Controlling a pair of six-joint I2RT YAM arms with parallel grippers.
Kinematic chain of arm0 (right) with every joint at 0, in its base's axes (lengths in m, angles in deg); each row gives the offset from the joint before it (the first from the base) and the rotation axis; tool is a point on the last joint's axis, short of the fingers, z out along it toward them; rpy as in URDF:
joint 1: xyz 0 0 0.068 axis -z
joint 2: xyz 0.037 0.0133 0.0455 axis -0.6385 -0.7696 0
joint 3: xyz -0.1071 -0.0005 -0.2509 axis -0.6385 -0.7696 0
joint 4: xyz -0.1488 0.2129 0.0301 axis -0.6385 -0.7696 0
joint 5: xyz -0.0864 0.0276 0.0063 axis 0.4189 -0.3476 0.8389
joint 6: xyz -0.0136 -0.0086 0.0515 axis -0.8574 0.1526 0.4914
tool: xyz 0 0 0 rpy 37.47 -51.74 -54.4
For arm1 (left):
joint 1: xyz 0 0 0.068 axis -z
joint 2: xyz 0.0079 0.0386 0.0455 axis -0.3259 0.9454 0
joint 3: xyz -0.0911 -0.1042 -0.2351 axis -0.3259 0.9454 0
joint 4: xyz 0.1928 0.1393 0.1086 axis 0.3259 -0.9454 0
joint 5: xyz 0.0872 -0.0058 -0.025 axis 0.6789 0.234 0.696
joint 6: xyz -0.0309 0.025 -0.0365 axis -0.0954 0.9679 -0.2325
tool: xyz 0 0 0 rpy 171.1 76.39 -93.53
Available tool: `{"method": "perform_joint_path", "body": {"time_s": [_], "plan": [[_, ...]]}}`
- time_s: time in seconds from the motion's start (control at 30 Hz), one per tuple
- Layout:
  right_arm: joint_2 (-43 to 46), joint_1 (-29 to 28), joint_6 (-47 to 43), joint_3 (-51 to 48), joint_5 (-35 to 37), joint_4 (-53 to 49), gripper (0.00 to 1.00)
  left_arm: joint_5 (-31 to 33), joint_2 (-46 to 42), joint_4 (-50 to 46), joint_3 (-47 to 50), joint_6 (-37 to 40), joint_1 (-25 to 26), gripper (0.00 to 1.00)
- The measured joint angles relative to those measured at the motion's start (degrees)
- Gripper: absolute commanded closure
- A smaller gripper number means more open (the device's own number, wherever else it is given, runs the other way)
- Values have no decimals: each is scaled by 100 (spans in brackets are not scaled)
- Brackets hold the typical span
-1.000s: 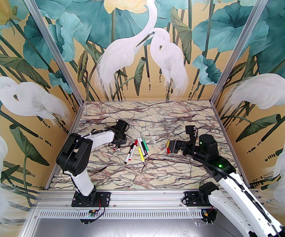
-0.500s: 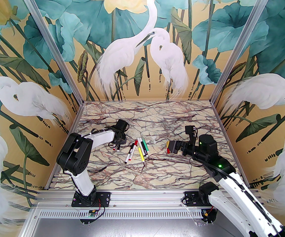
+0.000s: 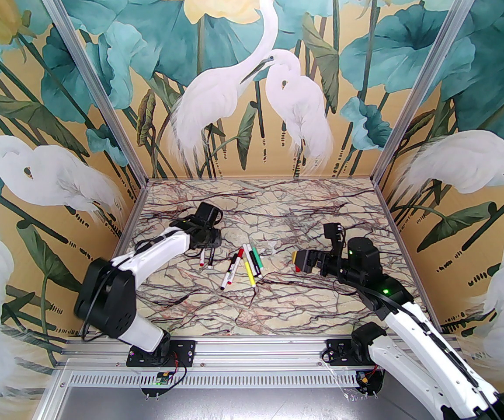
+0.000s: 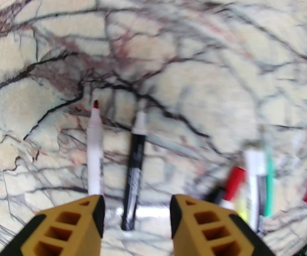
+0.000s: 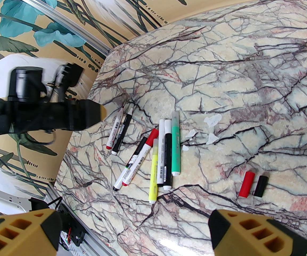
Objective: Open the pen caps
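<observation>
Left jaws parted | black pen [image 4: 134, 169] between them | white pen [image 4: 94, 153] beside

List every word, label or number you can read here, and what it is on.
No text can be read.
Black pen: pale print along the barrel, blurred.
Yellow pen: dark print on the barrel, too small.
Red-capped white pen: dark marks on the barrel, too small.
</observation>
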Motion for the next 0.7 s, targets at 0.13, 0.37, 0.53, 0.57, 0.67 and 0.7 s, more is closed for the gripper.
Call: {"method": "perform_joint_path", "body": {"time_s": [0.13, 0.37, 0.53, 0.57, 0.67, 0.7], "plan": [[-31, -11, -31, 11, 20, -66, 1, -643, -457, -66, 317, 11, 63, 54], [-57, -11, -177, 166, 72, -420, 1, -1458, -702, -229, 881, -83, 356, 54], [-57, -11, -197, 214, 107, -520, 1, -1641, -505, -199, 960, -223, 590, 53], [-57, -11, -195, 214, 109, -544, 0, -1646, -446, -179, 960, -240, 608, 53], [-57, -17, -197, 214, 109, -592, 0, -1644, -81, -76, 960, -313, 660, 55], [-57, -20, -199, 214, 109, -610, 1, -1644, 33, -26, 960, -326, 660, 56]]}}
